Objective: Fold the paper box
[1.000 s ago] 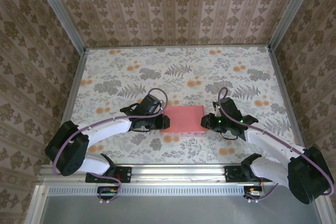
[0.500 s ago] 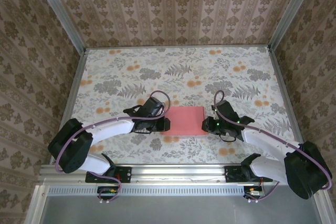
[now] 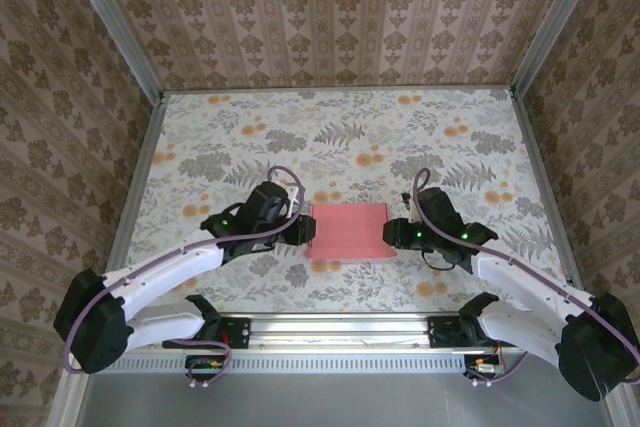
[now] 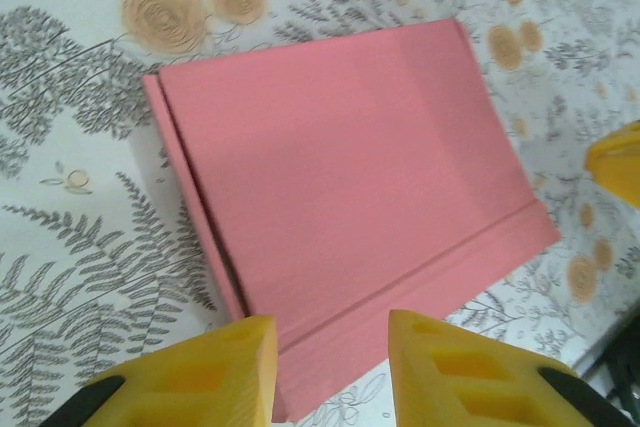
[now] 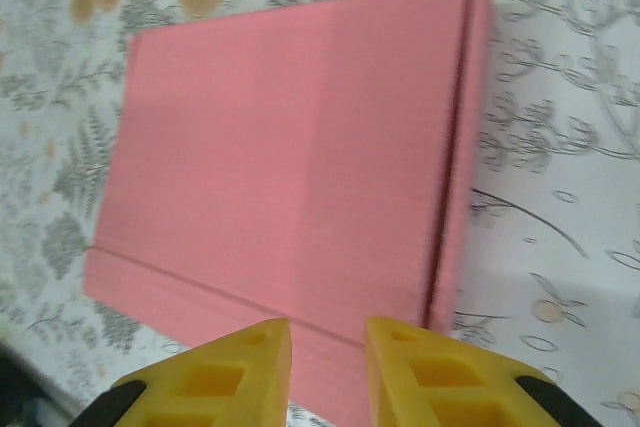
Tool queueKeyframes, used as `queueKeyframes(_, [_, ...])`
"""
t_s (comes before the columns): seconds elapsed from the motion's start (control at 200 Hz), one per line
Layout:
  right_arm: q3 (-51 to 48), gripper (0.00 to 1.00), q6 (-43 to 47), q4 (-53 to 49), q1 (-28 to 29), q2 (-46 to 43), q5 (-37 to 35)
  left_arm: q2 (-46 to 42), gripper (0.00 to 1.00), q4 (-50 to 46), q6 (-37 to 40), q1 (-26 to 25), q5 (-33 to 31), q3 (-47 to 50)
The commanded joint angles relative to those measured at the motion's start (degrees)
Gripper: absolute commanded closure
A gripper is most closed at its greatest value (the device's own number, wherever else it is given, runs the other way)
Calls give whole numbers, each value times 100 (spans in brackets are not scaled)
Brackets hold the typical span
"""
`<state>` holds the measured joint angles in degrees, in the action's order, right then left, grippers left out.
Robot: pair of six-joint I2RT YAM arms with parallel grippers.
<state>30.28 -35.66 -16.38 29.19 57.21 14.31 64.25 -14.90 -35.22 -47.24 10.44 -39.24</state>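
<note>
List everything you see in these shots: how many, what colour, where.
paper box: one, pink, flat mid-table between the claws.
table: one, white with grey ferns and orange flowers, under everything.
walls: three, beige patterned, around the table.
rail: one, silver, along the near edge.
left arm: one, white and black, left side.
right arm: one, white and black, right side.
left claw: one, yellow fingers, open, at the box's left edge.
right claw: one, yellow fingers, open, at the box's right edge.

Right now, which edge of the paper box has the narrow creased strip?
The near long edge of the paper box, lowest in the top view: a crease runs parallel inside it. The short edges show dark seams; the far edge is plain.
</note>
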Motion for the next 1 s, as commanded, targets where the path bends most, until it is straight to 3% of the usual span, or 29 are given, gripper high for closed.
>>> queueKeyframes(0.0, [103, 72, 127, 403, 25, 253, 774, 287, 66, 336, 273, -24, 479, 51])
queueKeyframes(0.295, [-152, 71, -43, 822, 12, 622, 908, 1497, 67, 1118, 253, -275, 651, -235])
queueKeyframes(0.995, [-484, 70, -47, 940, 9, 1000, 444, 2038, 67, 1537, 79, -273, 566, 120])
